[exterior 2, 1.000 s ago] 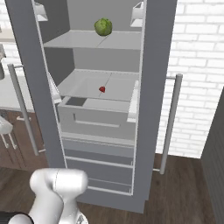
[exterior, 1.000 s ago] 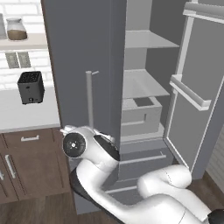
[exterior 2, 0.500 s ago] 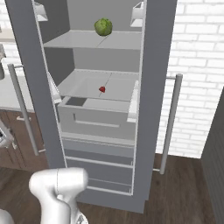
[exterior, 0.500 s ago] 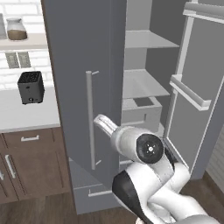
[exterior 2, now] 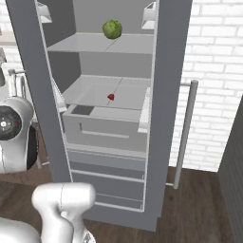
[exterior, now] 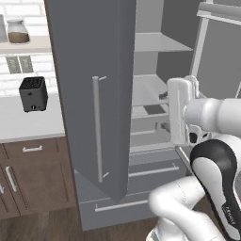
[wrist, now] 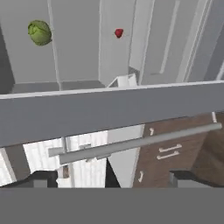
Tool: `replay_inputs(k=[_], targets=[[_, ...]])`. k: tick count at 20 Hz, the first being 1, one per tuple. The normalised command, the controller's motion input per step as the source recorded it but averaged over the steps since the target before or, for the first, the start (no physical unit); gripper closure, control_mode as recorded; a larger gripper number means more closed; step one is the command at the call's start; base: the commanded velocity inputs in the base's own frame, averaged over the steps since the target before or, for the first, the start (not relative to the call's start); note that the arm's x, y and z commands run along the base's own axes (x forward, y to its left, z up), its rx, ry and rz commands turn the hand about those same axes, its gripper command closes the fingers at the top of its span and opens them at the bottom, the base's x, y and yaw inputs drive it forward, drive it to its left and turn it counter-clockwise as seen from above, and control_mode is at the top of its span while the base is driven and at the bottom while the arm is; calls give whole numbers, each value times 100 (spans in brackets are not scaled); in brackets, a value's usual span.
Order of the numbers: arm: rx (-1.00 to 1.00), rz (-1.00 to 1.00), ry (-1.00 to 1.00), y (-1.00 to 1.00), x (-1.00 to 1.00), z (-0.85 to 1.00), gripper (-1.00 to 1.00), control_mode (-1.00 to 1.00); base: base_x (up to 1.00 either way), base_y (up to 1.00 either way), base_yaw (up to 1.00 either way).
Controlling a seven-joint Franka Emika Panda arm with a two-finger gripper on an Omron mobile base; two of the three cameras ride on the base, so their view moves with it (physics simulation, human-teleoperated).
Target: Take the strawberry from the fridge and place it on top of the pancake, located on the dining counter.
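You've got a glossy white arm, rounded tubular links, black bands at the joints, a flat white hand block, and a round dark joint cap with a grey centre.

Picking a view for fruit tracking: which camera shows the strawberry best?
Right base view: the strawberry sits unobstructed on the middle fridge shelf, seen head-on. The hand view catches it too, small and rolled sideways, past the door. In the left base view I can't make it out.

The fridge shelves carry the strawberry below and a cabbage above.
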Motion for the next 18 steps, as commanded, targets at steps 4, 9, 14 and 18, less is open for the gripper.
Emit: replay_inputs(k=[4, 9, 14, 18], targets=[[52, -11, 1, -92, 35, -2, -100, -100, 0, 0, 0], [30, -2, 24, -61, 94, -16, -100, -100, 0, 0, 0], [13, 13, 22, 5, 94, -41, -100, -100, 0, 0, 0], [7, 20, 9, 24, 96, -48, -100, -100, 0, 0, 0]])
